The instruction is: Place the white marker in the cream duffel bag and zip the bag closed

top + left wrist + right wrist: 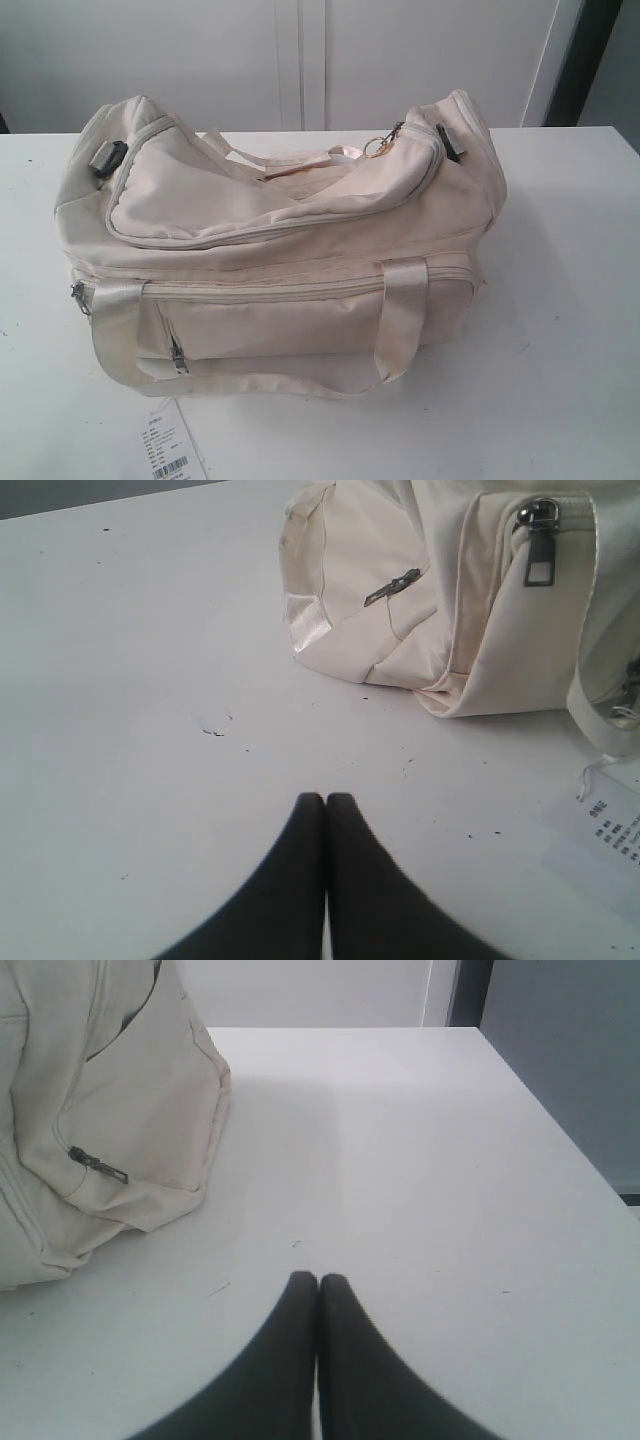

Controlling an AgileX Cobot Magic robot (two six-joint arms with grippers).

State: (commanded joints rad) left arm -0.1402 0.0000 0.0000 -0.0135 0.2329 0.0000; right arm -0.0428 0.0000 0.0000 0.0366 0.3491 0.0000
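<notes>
Duffel bag (280, 250) sits mid-table (570, 300), long side facing the exterior camera. Front pocket (270, 330) is on the near face, with one handle (405, 310) draped over it. Charm (377, 147) sits on top, toward the right end. Paper tag (172, 450) lies flat on the table at the front-left. Left gripper (326, 800) is off the bag's left end, right gripper (318, 1280) off its right end, both apart from it.
</notes>
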